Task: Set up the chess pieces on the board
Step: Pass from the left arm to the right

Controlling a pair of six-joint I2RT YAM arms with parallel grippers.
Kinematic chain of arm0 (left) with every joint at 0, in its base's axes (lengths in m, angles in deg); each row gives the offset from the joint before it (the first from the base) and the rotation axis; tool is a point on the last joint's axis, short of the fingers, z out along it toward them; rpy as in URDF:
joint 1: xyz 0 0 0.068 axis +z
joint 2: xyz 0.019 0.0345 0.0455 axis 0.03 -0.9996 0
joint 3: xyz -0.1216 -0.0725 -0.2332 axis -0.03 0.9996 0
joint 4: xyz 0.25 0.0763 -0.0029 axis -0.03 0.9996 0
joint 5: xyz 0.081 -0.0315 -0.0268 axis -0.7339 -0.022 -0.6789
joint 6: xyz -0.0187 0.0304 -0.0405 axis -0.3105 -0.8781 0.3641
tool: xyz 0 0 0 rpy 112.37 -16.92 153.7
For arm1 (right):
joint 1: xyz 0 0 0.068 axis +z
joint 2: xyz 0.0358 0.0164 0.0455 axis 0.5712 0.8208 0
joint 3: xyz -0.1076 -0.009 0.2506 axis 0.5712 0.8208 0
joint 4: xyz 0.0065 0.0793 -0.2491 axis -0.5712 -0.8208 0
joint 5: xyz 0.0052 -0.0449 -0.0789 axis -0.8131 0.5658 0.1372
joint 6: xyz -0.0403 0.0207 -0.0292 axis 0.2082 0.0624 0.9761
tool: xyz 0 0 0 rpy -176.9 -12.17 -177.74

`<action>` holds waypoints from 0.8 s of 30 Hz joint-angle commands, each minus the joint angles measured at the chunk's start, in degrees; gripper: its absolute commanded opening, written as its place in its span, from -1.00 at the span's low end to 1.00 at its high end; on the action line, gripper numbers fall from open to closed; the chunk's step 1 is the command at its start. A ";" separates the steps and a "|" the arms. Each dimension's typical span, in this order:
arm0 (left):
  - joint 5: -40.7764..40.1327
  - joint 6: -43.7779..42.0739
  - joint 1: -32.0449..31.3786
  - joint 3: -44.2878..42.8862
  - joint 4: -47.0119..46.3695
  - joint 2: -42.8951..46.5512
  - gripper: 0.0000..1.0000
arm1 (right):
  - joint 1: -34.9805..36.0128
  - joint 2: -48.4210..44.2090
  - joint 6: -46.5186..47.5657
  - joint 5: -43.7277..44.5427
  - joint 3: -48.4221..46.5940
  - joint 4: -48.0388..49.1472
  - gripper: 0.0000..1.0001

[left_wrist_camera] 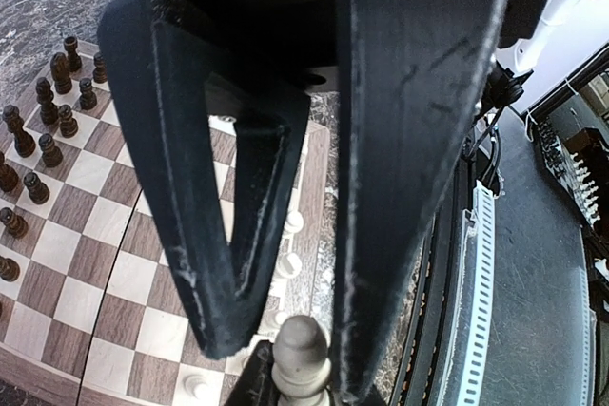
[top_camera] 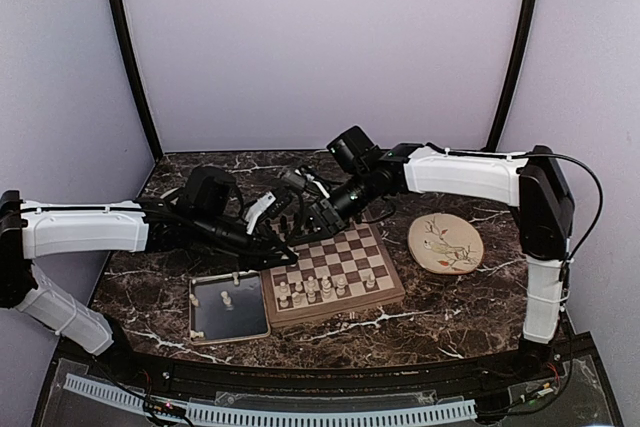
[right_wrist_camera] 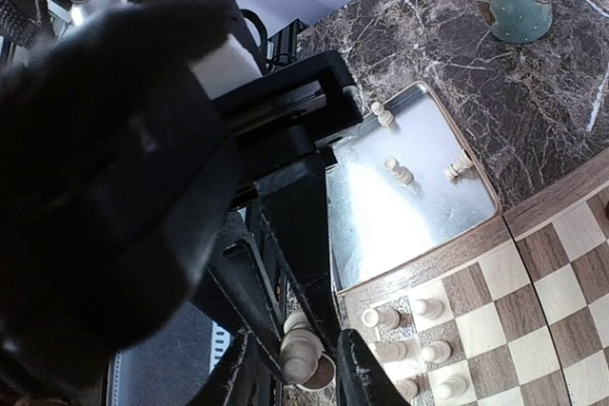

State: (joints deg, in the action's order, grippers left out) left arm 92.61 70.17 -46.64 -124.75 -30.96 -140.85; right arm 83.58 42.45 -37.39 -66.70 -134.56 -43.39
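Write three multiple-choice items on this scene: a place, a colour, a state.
1. The tray lies where from the board? A) on its left B) on its right C) behind it
2. The pieces in the tray are: A) dark brown B) cream-white C) red
3. The left gripper is: A) wide open B) shut on a piece C) out of view
1A, the top view shows it beside the board's left edge; 2B, pale figurines on grey metal; 3B, a pale piece sits clamped in it.
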 commanded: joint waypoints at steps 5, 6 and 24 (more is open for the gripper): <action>-0.25 0.45 -0.42 -1.21 -0.92 -0.12 -0.77 | 0.99 1.37 1.32 1.60 0.10 -0.89 -0.42; -0.33 0.46 -0.42 -1.27 -0.90 -0.12 -0.77 | 1.02 1.32 1.41 1.68 0.14 -1.07 -0.45; -1.76 -1.45 -0.60 -1.27 0.94 -2.76 -0.74 | -4.27 -1.75 -4.64 -6.21 -0.99 4.97 -0.96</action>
State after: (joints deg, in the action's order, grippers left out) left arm 91.45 70.13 -46.89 -125.86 -32.58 -143.26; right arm 81.95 42.90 -38.70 -67.07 -134.58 -44.75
